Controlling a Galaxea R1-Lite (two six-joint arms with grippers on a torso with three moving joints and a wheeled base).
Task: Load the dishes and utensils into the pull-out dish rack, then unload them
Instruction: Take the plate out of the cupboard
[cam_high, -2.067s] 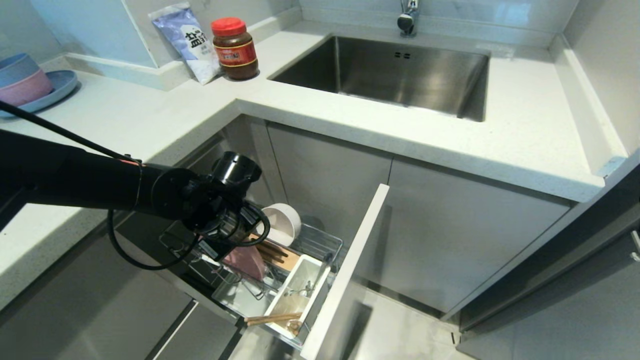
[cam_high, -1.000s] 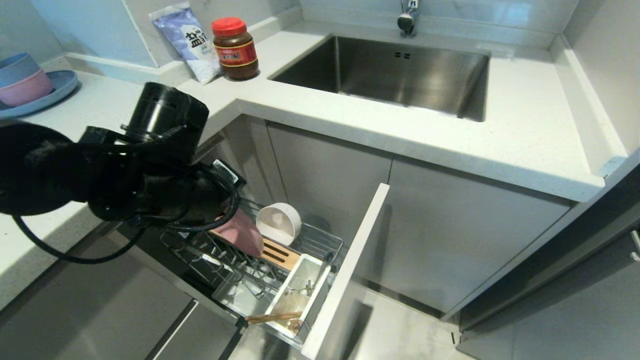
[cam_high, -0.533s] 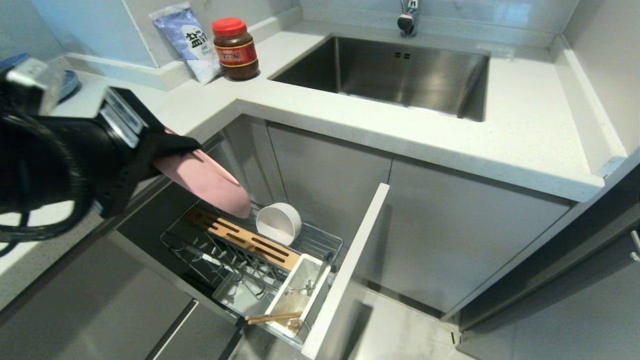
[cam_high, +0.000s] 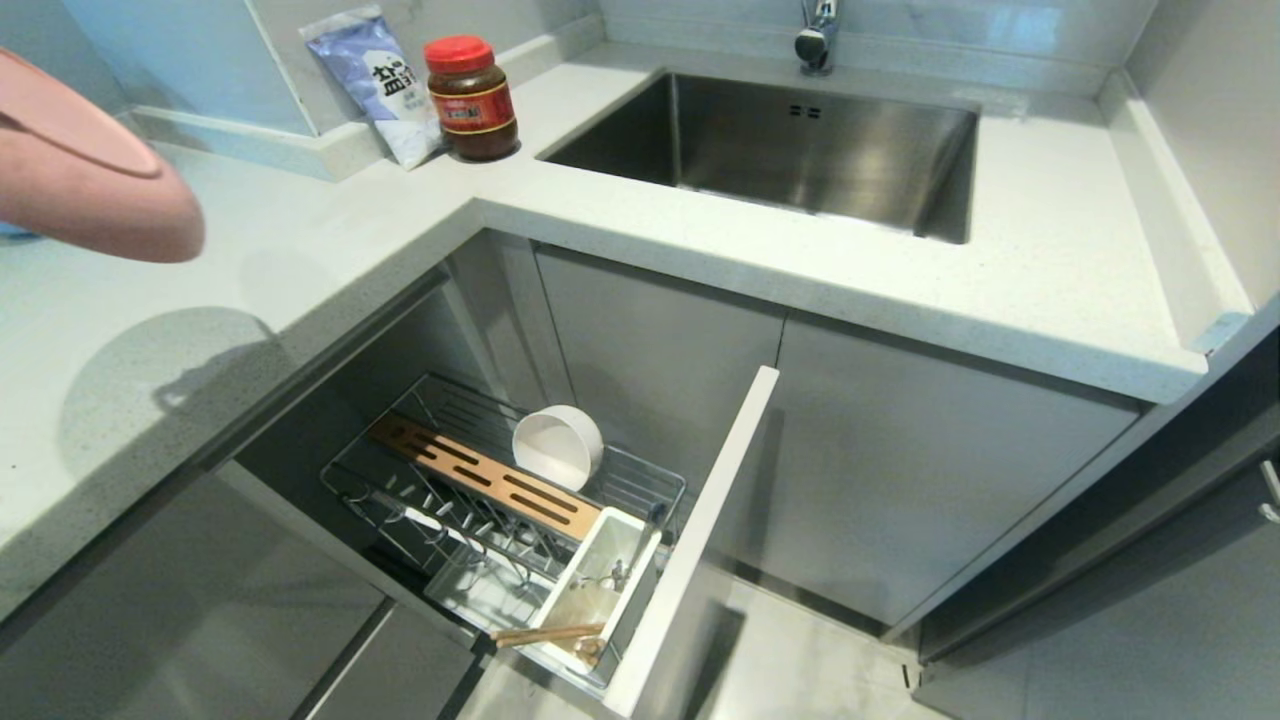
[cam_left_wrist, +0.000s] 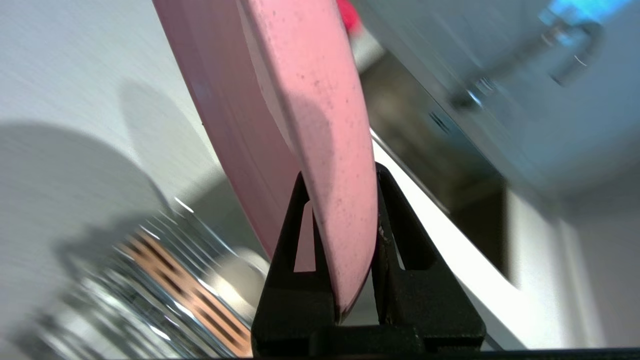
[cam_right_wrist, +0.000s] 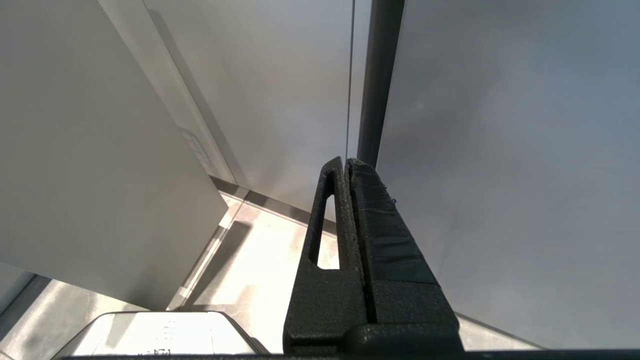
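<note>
Unload phase, plate in hand. Left gripper (cam_left_wrist: 340, 175) is clamped on the rim of the pink plate (cam_high: 90, 190), fingers (cam_left_wrist: 292, 235) pinching either side of the edge. In the head view the plate hangs tilted at the far left, above the counter (cam_high: 330, 240); the gripper itself is outside that view. A round shadow lies on the counter under the plate.

Right gripper (cam_right_wrist: 346, 165) hangs parked by the cabinet fronts, fingers pressed together on nothing.

Rack (cam_high: 500, 500) is pulled out below the counter corner. Bowl (cam_high: 557, 447) lies on its side at the back, beside the wood strip (cam_high: 480, 480). Chopsticks (cam_high: 545, 634) rest across the caddy (cam_high: 600, 580) at its near end; a fork (cam_high: 605, 577) seems to lie inside, hard to make out.

Step in hand, as I read it: set the plate on the counter. To do it well:
- Level the plate before lowering, since a rim pinch gives little hold against twisting.
- Come down slowly over bare counter, well clear of the edge and away from the jar (cam_high: 470, 98) and bag (cam_high: 375, 85).
- Let the underside touch flat before easing the fingers apart.
- Draw back sideways along the rim, so a finger does not flip it.

Risk: the plate slipping or pivoting in the pinch if swung fast.
</note>
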